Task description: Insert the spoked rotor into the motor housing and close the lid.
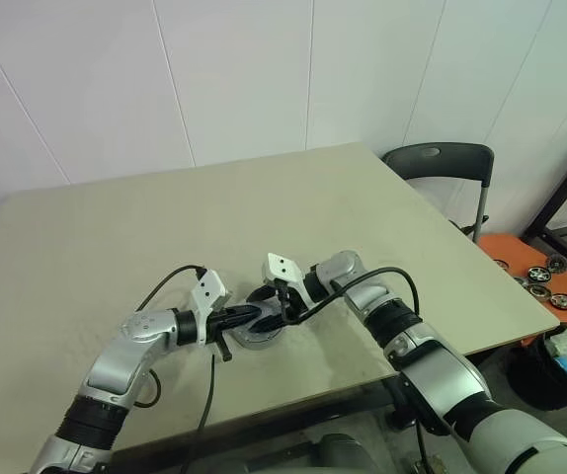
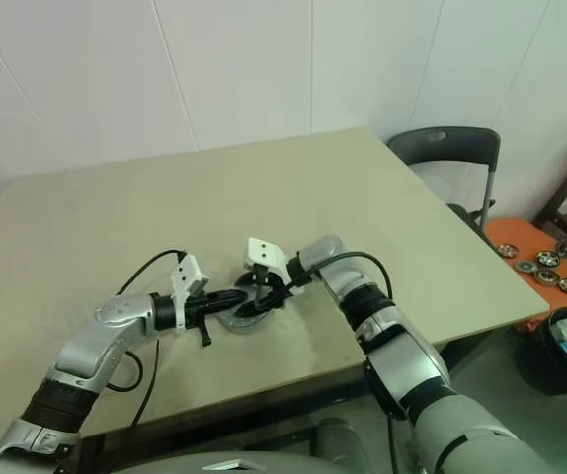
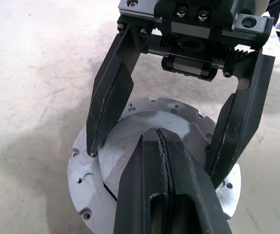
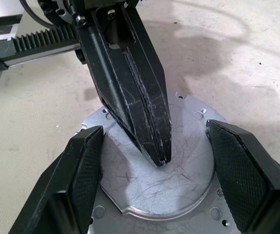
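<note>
The lid point(image 4: 159, 185) lies flat, face up, near the front middle of the table point(image 1: 165, 227), a round disc of dull grey metal crossed with fine scratches, with one short straight notch cut into its edge. Being round, it has no long axis to speak of. It sits on a wider silvery flange point(image 3: 84, 190) ringed with small screw holes, which looks to be the housing's rim; whatever is under the lid is hidden. The left gripper point(image 4: 160, 158) comes in from the robot's left with its two smooth black fingers pressed tight together, holding nothing, their tips down on the middle of the disc. The right gripper point(image 3: 154, 156) reaches in from the opposite side, its jaws spread wide so that the knurled pads point(image 4: 242, 170) stand either side of the lid's edge; I cannot tell whether they touch it. The tabletop is pale, matte and lightly scuffed.
</note>
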Tool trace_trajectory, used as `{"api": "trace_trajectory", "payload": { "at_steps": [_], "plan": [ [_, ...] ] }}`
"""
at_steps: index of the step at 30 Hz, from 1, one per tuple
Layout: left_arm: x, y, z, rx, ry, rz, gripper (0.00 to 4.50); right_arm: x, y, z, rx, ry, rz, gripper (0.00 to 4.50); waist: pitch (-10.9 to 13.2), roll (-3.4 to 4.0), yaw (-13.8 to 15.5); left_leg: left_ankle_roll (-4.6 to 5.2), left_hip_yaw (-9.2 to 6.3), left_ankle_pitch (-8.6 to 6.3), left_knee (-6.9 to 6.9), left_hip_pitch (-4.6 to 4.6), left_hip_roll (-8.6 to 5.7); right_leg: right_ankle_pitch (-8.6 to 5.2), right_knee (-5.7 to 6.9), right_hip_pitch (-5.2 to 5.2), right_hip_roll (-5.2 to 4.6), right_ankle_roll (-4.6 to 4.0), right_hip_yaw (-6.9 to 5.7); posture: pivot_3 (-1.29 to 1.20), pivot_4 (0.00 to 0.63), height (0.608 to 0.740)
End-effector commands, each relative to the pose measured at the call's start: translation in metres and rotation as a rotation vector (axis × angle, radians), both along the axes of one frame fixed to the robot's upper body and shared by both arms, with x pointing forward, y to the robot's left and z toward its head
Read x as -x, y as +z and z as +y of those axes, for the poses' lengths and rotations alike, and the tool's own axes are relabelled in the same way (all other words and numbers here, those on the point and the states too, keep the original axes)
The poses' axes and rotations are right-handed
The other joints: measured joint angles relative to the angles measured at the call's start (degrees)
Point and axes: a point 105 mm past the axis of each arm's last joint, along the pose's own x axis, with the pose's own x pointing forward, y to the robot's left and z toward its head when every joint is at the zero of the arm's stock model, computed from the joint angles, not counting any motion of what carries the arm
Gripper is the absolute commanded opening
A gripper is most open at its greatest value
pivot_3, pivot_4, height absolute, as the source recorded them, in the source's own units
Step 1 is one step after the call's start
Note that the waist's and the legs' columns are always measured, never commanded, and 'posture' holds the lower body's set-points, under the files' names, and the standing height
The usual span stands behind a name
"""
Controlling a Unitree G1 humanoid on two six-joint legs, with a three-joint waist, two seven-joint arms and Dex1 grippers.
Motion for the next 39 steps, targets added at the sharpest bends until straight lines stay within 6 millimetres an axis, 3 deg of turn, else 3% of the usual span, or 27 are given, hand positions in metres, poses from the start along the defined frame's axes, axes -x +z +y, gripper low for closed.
{"api": "trace_trajectory", "payload": {
  "at_steps": [1, 11, 13, 16, 27, 29, 32, 35, 39],
  "plan": [
    [0.000, -0.007, 0.011, -0.041, 0.018, 0.028, 0.01, 0.004, -0.040, -0.027, 0.183, -0.049, 0.029, 3.03, 0.0, -0.01, 0.0, 0.00, 0.00, 0.00, 0.00, 0.00, 0.00, 0.00, -0.01, -0.01, 0.00, 0.00, 0.00, 0.00, 0.000, 0.740],
    [0.028, -0.019, 0.014, -0.100, -0.077, 0.096, 0.01, 0.006, -0.037, -0.024, 0.131, -0.019, 0.015, 3.03, 0.0, 0.01, -0.1, 0.03, 0.00, 0.02, -0.04, -0.04, 0.01, 0.00, -0.03, -0.12, 0.00, 0.00, -0.01, 0.00, 0.000, 0.740],
    [0.028, -0.019, 0.015, -0.100, -0.073, 0.095, 0.00, 0.006, -0.038, -0.025, 0.133, -0.021, 0.009, 3.75, 0.0, 0.00, 0.0, 0.03, -0.01, 0.02, -0.03, -0.05, 0.01, 0.00, -0.03, -0.12, 0.00, 0.00, 0.00, 0.00, 0.000, 0.740],
    [0.026, -0.019, 0.017, -0.103, -0.065, 0.093, 0.00, 0.006, -0.042, -0.025, 0.153, -0.041, 0.024, 4.48, 0.0, 0.04, 0.0, 0.04, -0.02, 0.02, -0.04, -0.11, -0.01, 0.00, -0.05, -0.15, -0.03, 0.00, 0.01, 0.00, 0.000, 0.740],
    [0.023, -0.017, 0.015, -0.092, -0.052, 0.079, 0.00, 0.007, -0.041, -0.028, 0.161, -0.040, 0.031, 4.48, 0.0, 0.05, 0.1, 0.05, -0.08, 0.03, -0.13, -0.10, -0.07, 0.00, -0.05, -0.14, -0.03, 0.00, 0.11, 0.00, 0.000, 0.740],
    [0.023, -0.017, 0.015, -0.089, -0.046, 0.077, 0.00, 0.007, -0.028, -0.023, 0.084, -0.042, 0.090, 4.48, 0.0, 0.05, 0.1, 0.05, -0.07, 0.03, -0.13, -0.10, -0.08, 0.00, -0.05, -0.13, -0.03, 0.00, 0.11, 0.00, 0.000, 0.740],
    [0.024, -0.017, 0.015, -0.087, -0.044, 0.077, 0.00, 0.013, 0.010, -0.018, -0.089, 0.015, 0.210, 4.48, 0.1, -0.06, 0.2, 0.07, -0.08, 0.03, -0.13, -0.22, -0.11, 0.00, -0.05, -0.21, -0.05, 0.00, 0.14, 0.00, 0.000, 0.740],
    [0.024, -0.017, 0.015, -0.088, -0.041, 0.076, 0.00, 0.011, 0.046, -0.022, -0.192, 0.049, 0.263, 4.48, 0.1, -0.16, 0.5, 0.07, -0.18, 0.04, -0.10, -0.38, -0.15, 0.08, 0.01, -0.58, -0.05, 0.09, 0.29, 0.00, 0.000, 0.740],
    [0.022, -0.016, 0.017, -0.089, -0.037, 0.071, 0.00, 0.001, 0.072, -0.032, -0.241, 0.034, 0.244, 4.48, 0.2, -0.14, 1.4, -0.02, -0.19, -0.04, -0.12, -0.69, -0.31, 0.35, 0.03, -0.94, -0.09, -0.03, 0.55, 0.00, 0.000, 0.740]
  ]
}}
